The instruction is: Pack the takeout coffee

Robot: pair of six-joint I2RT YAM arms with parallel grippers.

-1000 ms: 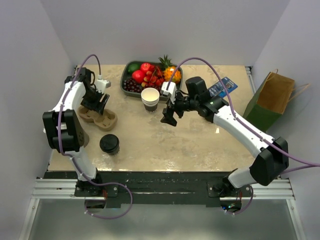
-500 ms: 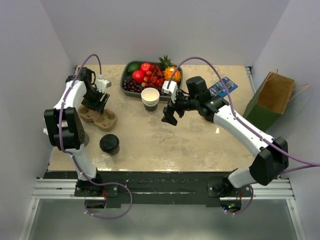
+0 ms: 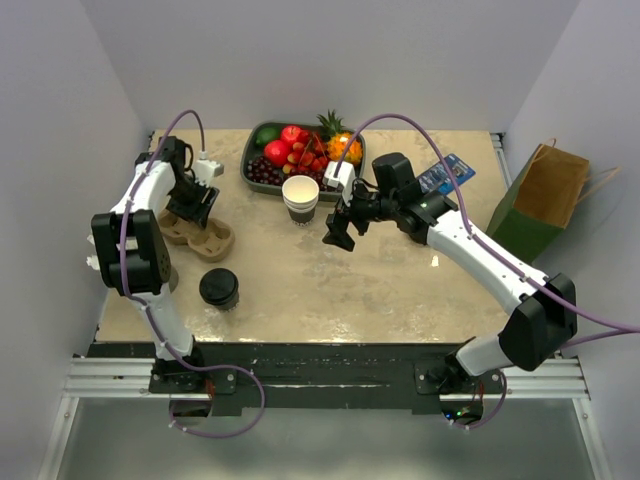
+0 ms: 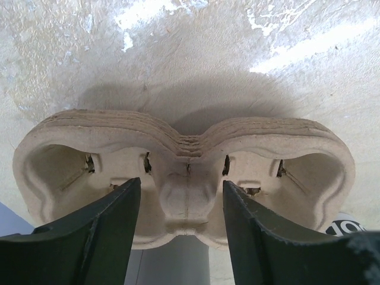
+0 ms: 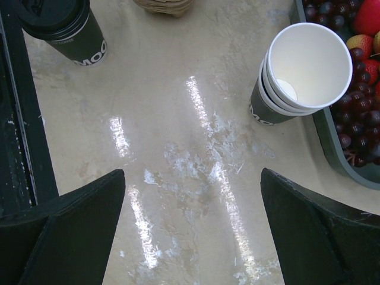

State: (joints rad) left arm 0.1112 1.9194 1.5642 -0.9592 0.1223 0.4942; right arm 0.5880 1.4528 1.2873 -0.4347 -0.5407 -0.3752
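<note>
- The surface (image 3: 380, 280) is a flat top, light tan and shiny, with pale scuff marks and bright spots of light on it.
- The takeout coffee (image 3: 219, 288) stands upright near the front left. It is a dark cup with a black lid.
- A brown cardboard cup holder (image 3: 197, 238) with two round holes lies flat at the left side, behind the coffee and apart from it.
- A stack of paper cups (image 3: 300, 198), white inside, stands upright near the middle back.
- A dark fruit tray (image 3: 247, 167) sits at the back, just beside the stack.
- A blue packet (image 3: 446, 174) lies flat at the back right.
</note>
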